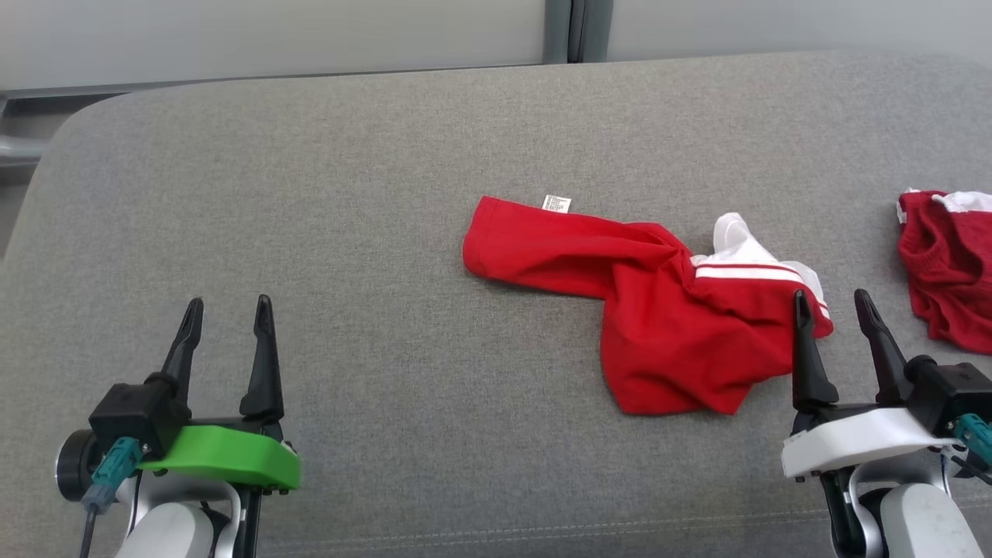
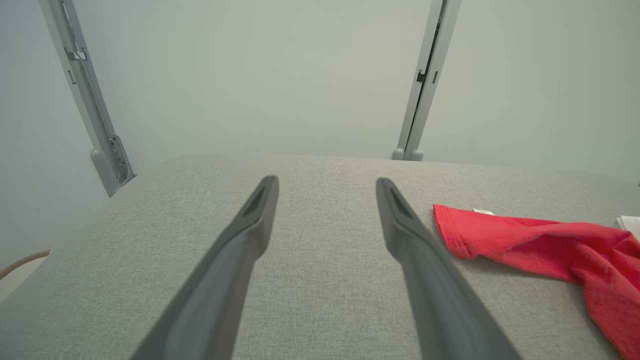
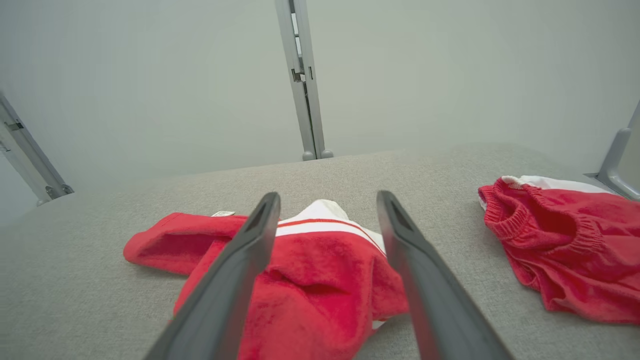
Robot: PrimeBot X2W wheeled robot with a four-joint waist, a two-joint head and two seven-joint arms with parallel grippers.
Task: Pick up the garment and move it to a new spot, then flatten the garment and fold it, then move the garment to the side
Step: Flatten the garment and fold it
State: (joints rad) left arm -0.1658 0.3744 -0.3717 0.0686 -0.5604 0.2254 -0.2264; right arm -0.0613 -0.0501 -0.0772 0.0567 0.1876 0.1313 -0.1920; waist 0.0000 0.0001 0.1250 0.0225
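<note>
Behind right fingers [image 1: 806, 349], corner of garment [image 1: 666, 310]

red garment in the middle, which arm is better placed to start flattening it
Right, likely. The right gripper stands open with its fingers at the near right edge of the crumpled red garment; the left gripper, also open, sits apart over the grey cushion.

Open grey cushion [image 1: 310, 194] left and ahead, crumpled red garment [image 1: 659, 310] centre-right, red shorts [image 1: 949, 271] far right
</note>
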